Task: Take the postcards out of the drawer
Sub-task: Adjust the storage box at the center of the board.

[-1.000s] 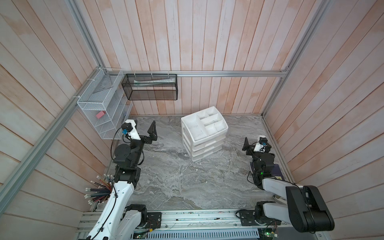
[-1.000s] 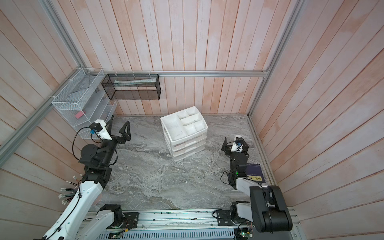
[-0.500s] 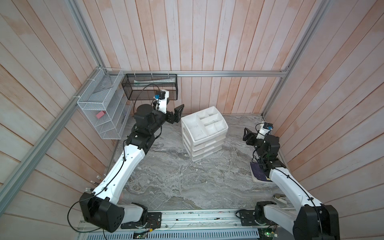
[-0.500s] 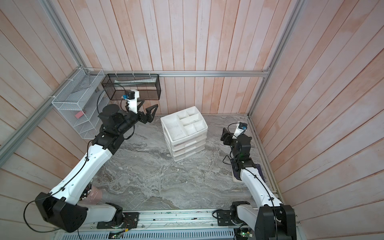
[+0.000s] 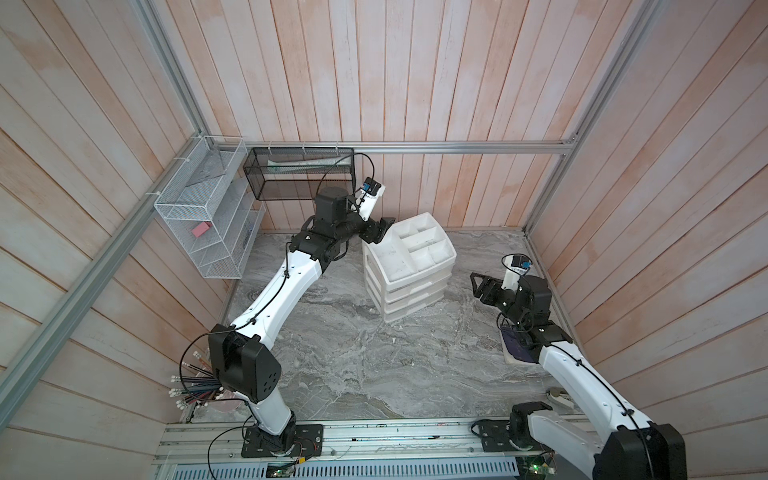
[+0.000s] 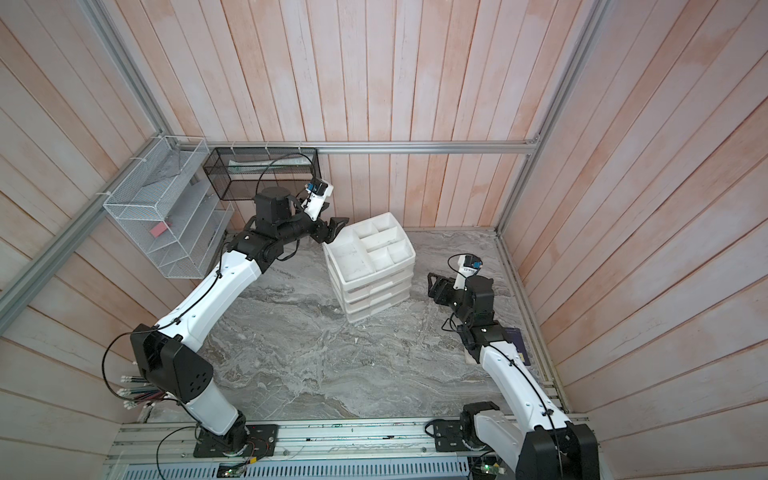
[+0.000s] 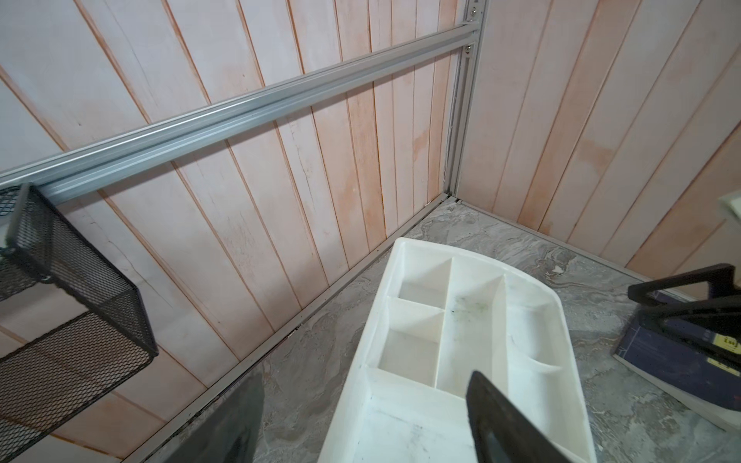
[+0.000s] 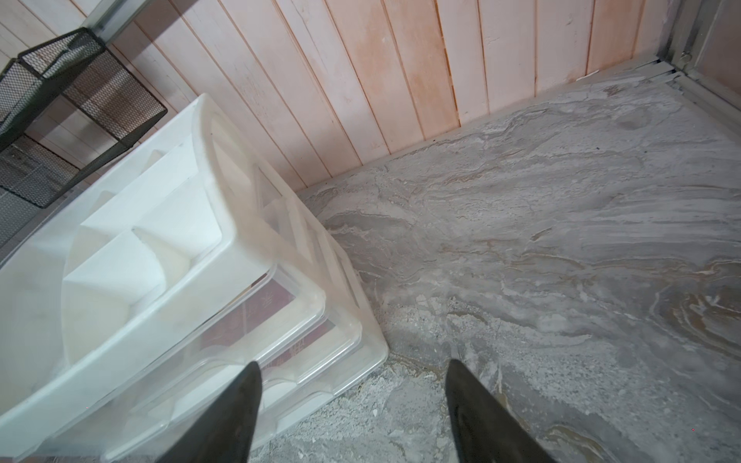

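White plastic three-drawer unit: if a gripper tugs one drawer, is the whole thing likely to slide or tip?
The white plastic three-drawer unit looks thin-walled and translucent, so probably light. It stands free on the smooth grey marbled tabletop, so it may well slide. Squat and broad-based, it seems unlikely to tip.

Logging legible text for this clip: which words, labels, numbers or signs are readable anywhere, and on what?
Nothing reads clearly.
Yellow label on the dark navy booklet: dark print, cut off by the picture's edge, too blurred to read.
Red postcards seen through the clear drawers: pale marks, too blurred to read.
Elsewhere: no lettering visible.
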### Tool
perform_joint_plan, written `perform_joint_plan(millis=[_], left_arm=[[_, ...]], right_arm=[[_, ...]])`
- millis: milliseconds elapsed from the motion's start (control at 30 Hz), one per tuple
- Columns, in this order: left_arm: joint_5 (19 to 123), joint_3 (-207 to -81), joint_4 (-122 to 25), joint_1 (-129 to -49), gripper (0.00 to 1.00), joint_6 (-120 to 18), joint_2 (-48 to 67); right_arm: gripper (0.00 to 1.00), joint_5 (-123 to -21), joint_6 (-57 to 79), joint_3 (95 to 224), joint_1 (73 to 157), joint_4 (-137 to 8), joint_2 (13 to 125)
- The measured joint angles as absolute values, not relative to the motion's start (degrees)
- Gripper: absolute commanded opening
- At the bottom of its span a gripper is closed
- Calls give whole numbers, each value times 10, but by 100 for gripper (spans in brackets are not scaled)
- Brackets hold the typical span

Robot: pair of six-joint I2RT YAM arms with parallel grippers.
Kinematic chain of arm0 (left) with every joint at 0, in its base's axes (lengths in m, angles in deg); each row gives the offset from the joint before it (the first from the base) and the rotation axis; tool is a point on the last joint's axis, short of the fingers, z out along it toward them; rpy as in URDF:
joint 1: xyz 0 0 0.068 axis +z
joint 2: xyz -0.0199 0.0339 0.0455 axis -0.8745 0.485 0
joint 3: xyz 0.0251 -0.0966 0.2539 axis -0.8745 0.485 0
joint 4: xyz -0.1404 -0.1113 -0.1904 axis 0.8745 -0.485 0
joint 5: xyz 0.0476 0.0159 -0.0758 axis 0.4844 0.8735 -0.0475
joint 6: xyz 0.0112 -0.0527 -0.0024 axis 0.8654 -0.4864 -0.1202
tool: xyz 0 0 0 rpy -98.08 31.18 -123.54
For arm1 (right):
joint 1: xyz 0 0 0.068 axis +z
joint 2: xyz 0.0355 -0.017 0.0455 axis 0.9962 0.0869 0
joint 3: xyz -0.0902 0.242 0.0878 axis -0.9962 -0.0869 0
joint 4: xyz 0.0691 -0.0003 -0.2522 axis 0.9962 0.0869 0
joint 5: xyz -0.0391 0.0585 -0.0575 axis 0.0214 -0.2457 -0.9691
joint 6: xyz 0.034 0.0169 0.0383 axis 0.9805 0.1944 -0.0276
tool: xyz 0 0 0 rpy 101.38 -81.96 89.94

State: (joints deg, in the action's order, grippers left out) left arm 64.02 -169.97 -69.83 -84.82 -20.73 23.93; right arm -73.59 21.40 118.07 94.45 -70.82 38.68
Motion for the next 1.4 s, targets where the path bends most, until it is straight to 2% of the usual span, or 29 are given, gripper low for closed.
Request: perform_joint_plan(millis=[200,800,1400], left_arm=[[660,-1703,-696,-852,69,-183,265],[716,-1703,-730,-851,59,-140,302],[717,-1706,-770,-851,35,-125,309]], right_arm=[[70,-729,230,1166,965,-687,367],[70,-730,238,1155,977,-664,347],[70,-730,242,1147,980,-664,347]])
